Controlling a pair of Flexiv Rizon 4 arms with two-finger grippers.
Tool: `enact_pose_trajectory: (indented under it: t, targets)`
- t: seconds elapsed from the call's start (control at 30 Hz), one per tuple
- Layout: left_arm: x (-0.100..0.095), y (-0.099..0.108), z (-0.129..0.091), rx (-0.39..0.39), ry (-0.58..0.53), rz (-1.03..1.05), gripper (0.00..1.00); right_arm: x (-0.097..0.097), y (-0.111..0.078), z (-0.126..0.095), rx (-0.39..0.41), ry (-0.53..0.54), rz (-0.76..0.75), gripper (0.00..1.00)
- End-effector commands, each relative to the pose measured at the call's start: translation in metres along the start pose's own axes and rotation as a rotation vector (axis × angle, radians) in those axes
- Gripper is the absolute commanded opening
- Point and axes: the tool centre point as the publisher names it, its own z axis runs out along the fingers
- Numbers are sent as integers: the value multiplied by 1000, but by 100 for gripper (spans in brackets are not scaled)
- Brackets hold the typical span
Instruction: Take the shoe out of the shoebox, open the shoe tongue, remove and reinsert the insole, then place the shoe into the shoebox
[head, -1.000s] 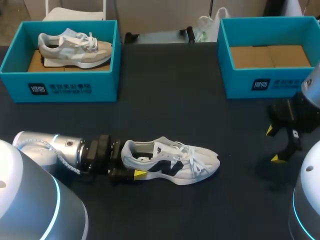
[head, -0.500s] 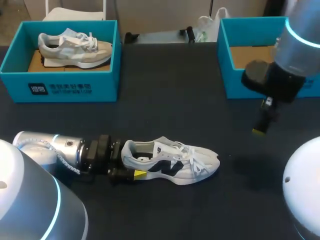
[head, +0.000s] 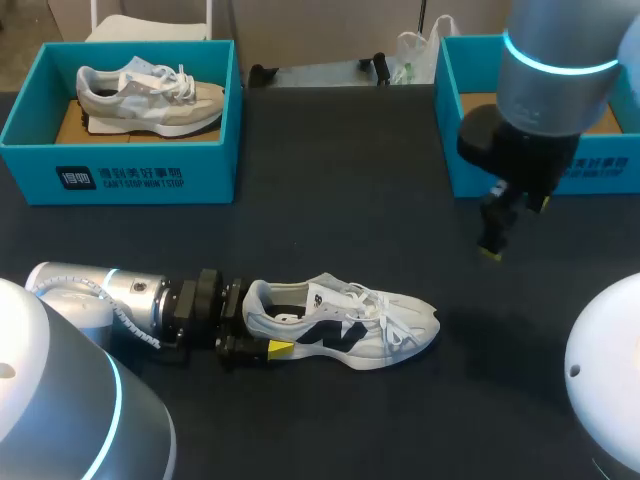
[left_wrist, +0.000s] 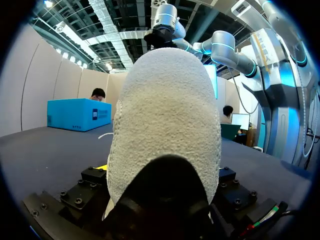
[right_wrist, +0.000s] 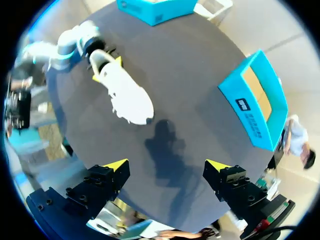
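1. Two blue boxes stand at the far corners of the dark table. The left shoebox holds a grey shoe; the right shoebox shows only its cardboard floor.
2. The white shoe lies on its sole near the table's front edge, toe to the right, well apart from both boxes.
3. It looks light, with a soft upper that gives and a stiffer sole and heel. The heel is probably the firmest hold; the loose laces may snag.
4. The left pincer clamps that heel, a finger on each side.
5. The right pincer hangs spread and empty above bare table before the right shoebox, well apart from the toe.
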Motion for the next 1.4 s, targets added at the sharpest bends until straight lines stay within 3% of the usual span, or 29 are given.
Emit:
enact_pose_trajectory:
  t: [0.03,0.17,0.23,0.63,0.8,1.0,1.13,1.23,1.4]
  targets:
    - [0,0,0,0,-4,0,0,43,28,1,189,-127,236,100]
    - [0,0,0,0,-4,0,0,73,42,-6,339,-185,378,100]
    - [0,0,0,0,-4,0,0,82,50,-8,423,-228,368,100]
    - [0,0,0,0,-4,0,0,82,50,-8,423,-228,368,100]
    - [0,0,0,0,-4,0,0,115,75,-6,504,-334,467,100]
    - [0,0,0,0,-4,0,0,145,97,3,507,-385,544,100]
    - [0,0,0,0,-4,0,0,159,104,9,558,-443,585,100]
    - [0,0,0,0,-4,0,0,166,101,13,536,-416,660,100]
    - [0,0,0,0,-4,0,0,166,101,13,536,-416,660,100]
